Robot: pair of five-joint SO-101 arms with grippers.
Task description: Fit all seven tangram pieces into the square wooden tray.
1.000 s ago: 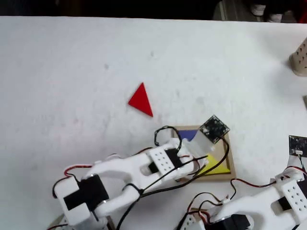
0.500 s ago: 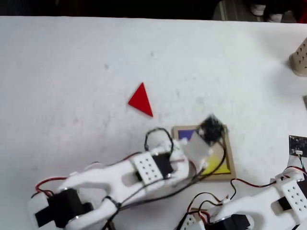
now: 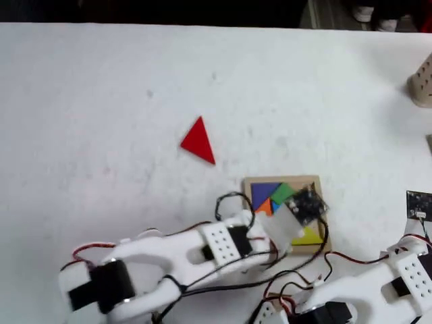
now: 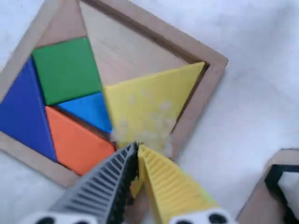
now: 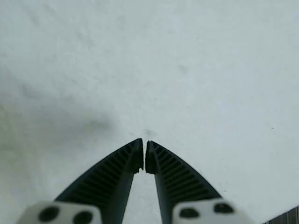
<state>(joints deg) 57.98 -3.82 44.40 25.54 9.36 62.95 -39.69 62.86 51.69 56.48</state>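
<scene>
Count: one square wooden tray, at five o'clock on the table. The left wrist view resolves five pieces seated in it: blue triangle, green square, light-blue triangle, orange parallelogram, yellow triangle. The high view adds one red triangle, loose at ten o'clock of the tray, well apart. Left gripper: jaws closed, empty, over the yellow triangle's corner. Right gripper: jaws together, holding nothing, over bare table.
</scene>
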